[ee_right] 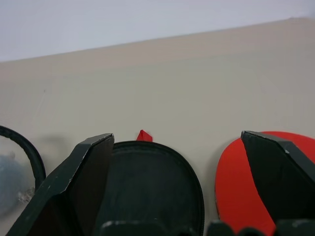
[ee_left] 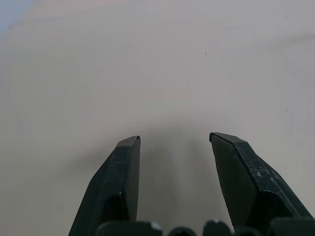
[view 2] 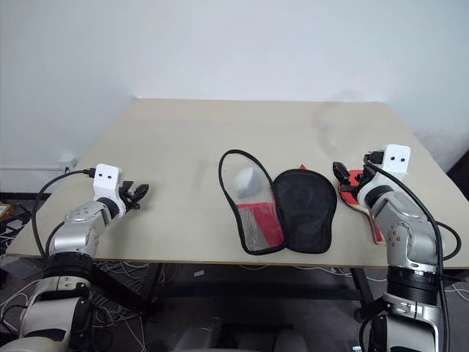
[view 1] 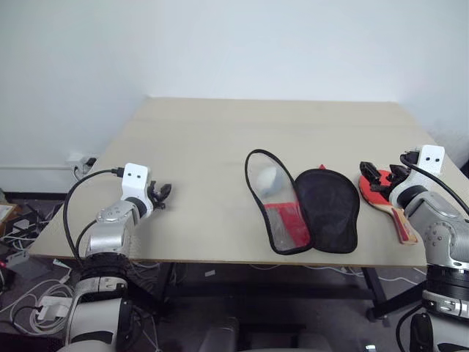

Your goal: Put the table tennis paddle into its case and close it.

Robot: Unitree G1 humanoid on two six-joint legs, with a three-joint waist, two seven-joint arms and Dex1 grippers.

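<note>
Paddle [view 1: 382, 192] lies flat on the table [view 1: 205, 147] at its right side, red face toward the far edge, wooden handle pointing back toward the near edge. Long axis runs roughly near-to-far, slightly slanted.

Case [view 1: 304, 205] lies unzipped and spread open mid-table, just left of the paddle, apart from it. Black half next to the paddle; the shiny grey half with the black rim beyond it, further left.

Right gripper [view 1: 381, 180] hovers over the paddle's face, jaws wide apart, nothing between them. In the right wrist view the red face sits under one finger and the black case half under the other, so the gripper looks aimed at the gap between the two, not squarely at the paddle.

Left gripper [view 1: 160, 194] is over bare table well left of the case, jaws partly open, empty.

Judgement: the right arm is far nearer, so the pick is its job. The handle lies back toward the robot from the fingers; a grasp there likely needs the hand drawn back and outward.
</note>
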